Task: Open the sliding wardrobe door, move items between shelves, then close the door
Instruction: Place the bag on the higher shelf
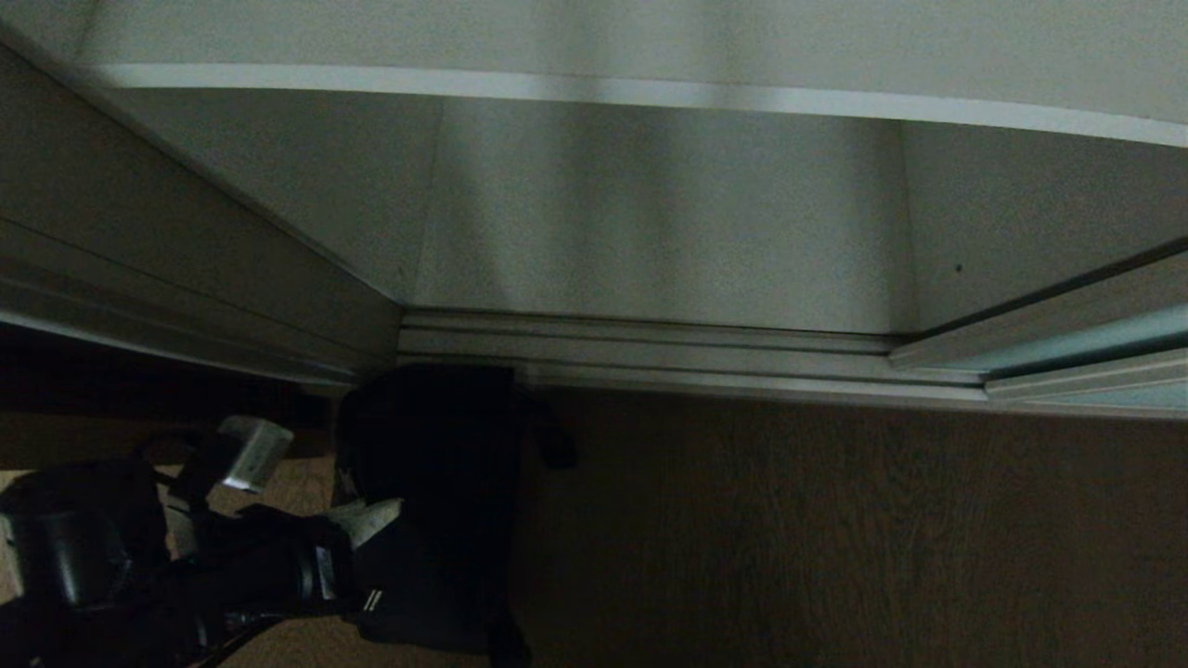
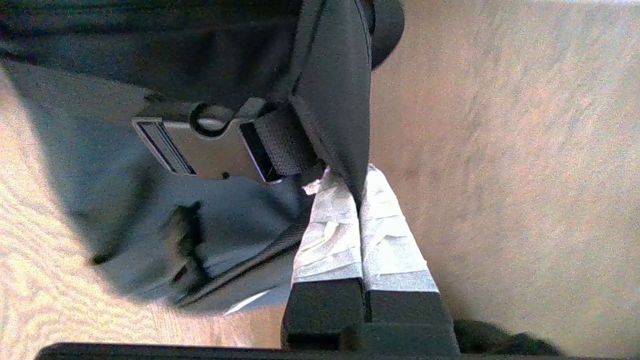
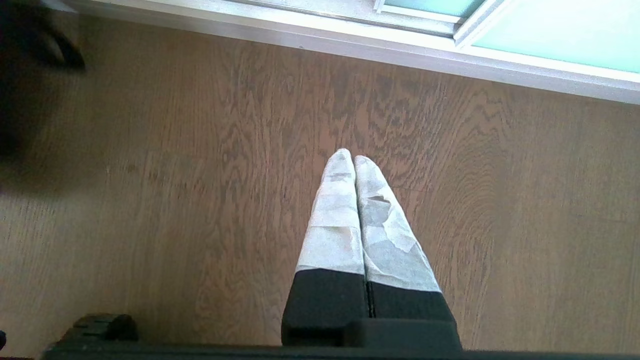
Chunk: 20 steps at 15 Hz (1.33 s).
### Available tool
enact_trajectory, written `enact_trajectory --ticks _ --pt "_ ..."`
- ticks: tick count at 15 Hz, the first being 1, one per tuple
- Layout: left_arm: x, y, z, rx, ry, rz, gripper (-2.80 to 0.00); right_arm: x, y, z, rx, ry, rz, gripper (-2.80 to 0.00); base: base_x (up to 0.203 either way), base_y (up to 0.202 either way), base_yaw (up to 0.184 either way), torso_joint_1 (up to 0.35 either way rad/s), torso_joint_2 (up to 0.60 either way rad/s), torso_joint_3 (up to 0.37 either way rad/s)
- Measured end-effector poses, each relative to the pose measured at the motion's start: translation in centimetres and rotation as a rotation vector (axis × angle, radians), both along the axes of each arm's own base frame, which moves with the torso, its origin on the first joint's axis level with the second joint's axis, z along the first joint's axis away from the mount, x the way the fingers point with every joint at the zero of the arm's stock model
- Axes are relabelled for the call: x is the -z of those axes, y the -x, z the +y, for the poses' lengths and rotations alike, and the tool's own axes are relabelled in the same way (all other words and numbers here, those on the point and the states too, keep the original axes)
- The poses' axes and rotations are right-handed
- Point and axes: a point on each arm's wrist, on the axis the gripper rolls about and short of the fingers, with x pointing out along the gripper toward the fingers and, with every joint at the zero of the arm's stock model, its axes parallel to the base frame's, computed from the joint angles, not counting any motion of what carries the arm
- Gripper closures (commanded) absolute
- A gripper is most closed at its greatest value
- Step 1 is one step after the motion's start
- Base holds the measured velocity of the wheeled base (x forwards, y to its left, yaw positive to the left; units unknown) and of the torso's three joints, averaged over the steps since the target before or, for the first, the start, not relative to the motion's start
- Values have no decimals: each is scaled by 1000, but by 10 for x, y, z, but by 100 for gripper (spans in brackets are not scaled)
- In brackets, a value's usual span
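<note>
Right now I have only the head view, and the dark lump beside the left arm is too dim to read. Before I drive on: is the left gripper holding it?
Observer: Yes. The left gripper is shut on a flat black webbing strap of a black fabric bag.
Operator: Anything near the fingers that might snag?
Observer: A black plastic buckle sits beside the strap, apart from the fingers.
Operator: The right gripper is outside my frame. What is it doing?
Observer: The right gripper is shut and empty, above the brown wooden floor.
</note>
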Motion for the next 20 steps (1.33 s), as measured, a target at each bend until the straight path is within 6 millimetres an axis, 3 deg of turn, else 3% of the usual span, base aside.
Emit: enact_trajectory --ticks 3,8,20 --pt "-32 16 5 -40 18 72 0 0 0 0 0 0 0 0 0 0 0 0 0 0" --pt "-57 39 12 -119 23 16 0 0 0 0 0 0 0 0 0 0 0 0 0 0" --pt "-79 117 28 -161 8 -31 0 0 0 0 0 0 0 0 0 0 0 0 0 0"
